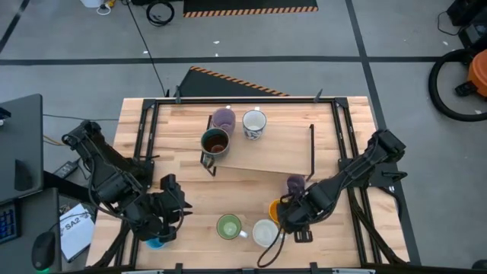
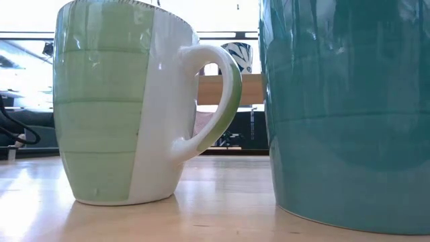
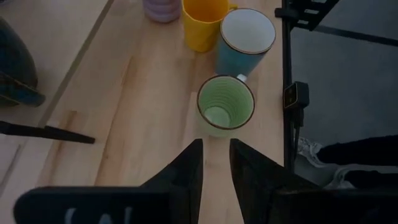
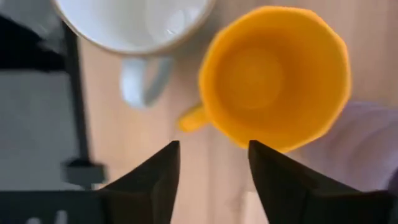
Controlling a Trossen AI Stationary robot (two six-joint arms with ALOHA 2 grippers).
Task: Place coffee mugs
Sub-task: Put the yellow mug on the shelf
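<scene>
Four mugs stand on their bases near the table's near edge: green [image 1: 228, 227] [image 3: 225, 104] [image 2: 114, 107], blue with a white inside [image 1: 265, 232] [image 3: 245, 37] [image 2: 349, 114], orange [image 1: 275, 209] [image 4: 273, 74] and lavender [image 1: 295, 184]. A second lavender mug [image 1: 223, 118], a patterned white one [image 1: 254, 124] and a dark teal one [image 1: 215, 142] stand on a raised wooden board [image 1: 266, 156]. My left gripper [image 1: 166, 217] [image 3: 216, 163] is narrowly open, left of the green mug. My right gripper [image 1: 293, 221] [image 4: 214, 165] is open above the orange mug's handle [image 4: 191, 118], touching nothing.
A black frame [image 1: 144, 144] runs along the table's left, right and far sides. The raised board's black legs [image 1: 207, 164] stand mid-table. Bare wood [image 1: 190, 190] lies between my left gripper and the board. Beyond the left edge are a dark monitor [image 1: 19, 144] and papers [image 1: 72, 228].
</scene>
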